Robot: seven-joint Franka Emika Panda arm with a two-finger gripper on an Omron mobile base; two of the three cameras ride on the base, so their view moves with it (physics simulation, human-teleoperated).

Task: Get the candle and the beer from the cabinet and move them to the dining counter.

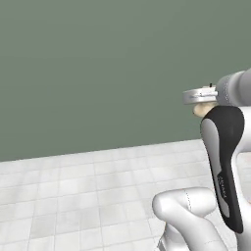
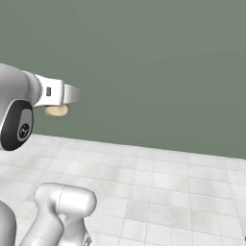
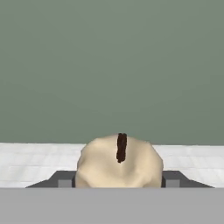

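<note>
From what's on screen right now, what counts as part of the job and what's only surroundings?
Part of the job:
- candle, cream, dark wick, between the fingertips
- claw, closed on the candle

Only surroundings:
- grey-green wall
- pale tiled floor

We see a cream-white candle (image 3: 119,165) with a dark brown wick (image 3: 121,148) down its middle. The two gripper fingers (image 3: 64,179) on either side of it are dark grey. Behind it we see a plain, flat grey-green wall (image 3: 112,65). The floor (image 1: 73,196) is a grid of pale grey and white square tiles with faint mottling.
</note>
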